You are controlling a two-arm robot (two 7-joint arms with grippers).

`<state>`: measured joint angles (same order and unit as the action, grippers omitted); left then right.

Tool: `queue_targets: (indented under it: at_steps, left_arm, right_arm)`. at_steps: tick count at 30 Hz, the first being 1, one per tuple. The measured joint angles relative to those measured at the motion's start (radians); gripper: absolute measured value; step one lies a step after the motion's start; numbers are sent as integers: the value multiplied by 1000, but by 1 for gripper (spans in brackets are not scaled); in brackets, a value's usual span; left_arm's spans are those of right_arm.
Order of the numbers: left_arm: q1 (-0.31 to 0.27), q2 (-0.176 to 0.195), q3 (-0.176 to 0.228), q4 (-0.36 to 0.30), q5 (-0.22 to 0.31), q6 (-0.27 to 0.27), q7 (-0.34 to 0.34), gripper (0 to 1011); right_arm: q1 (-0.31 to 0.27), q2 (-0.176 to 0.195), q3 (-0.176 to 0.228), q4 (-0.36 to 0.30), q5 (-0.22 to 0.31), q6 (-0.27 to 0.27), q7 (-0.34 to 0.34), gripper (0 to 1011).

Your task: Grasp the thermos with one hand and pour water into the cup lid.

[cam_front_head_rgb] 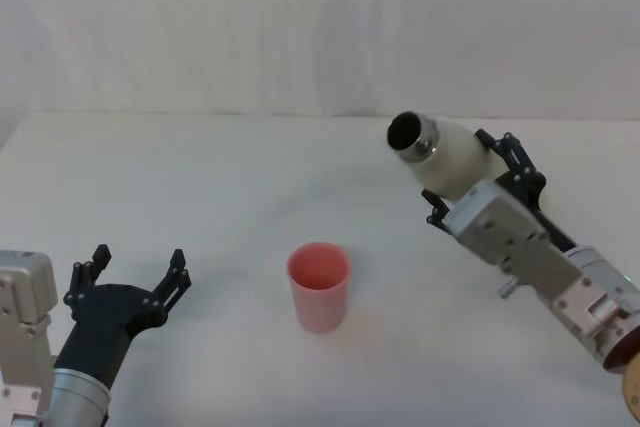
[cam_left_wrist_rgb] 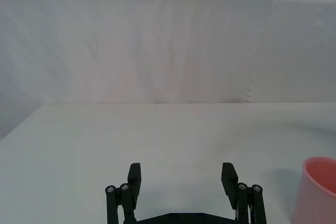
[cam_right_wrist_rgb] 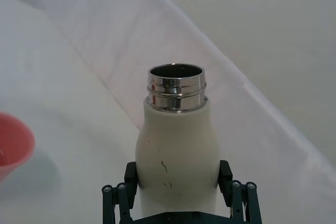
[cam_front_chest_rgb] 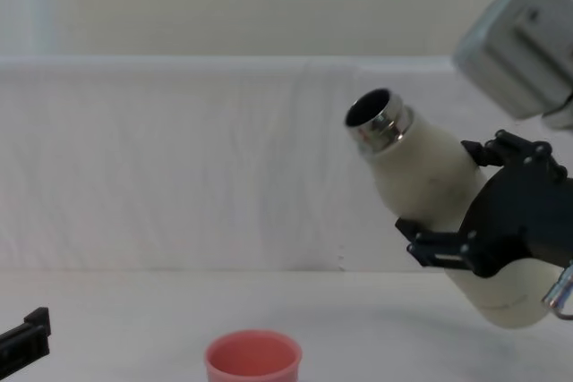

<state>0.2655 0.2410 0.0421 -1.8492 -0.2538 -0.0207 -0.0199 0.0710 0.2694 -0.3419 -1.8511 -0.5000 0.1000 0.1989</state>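
Two fingers of my right hand [cam_front_head_rgb: 470, 179] pinch the thermos [cam_front_head_rgb: 450, 155] around its body, holding it in the air, tilted, its open neck toward the cup lid [cam_front_head_rgb: 319, 286]. The lid stands upright mid-table [cam_front_head_rgb: 200, 177]. My left hand [cam_front_head_rgb: 140, 282] rests near the front edge, fingers spread.

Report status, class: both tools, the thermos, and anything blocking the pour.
Right tool shut on thermos, lifted, tilted toward the pink cup. Left tool open, idle near table edge. Nothing between mouth and cup.
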Motion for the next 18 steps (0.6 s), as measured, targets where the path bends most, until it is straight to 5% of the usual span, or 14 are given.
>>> queue_targets:
  at_steps: [18]
  left_arm:
    - [0, 0, 0, 0, 0, 0, 0, 1001]
  right_arm:
    - [-16, -90, 98, 42, 285, -10, 20, 947]
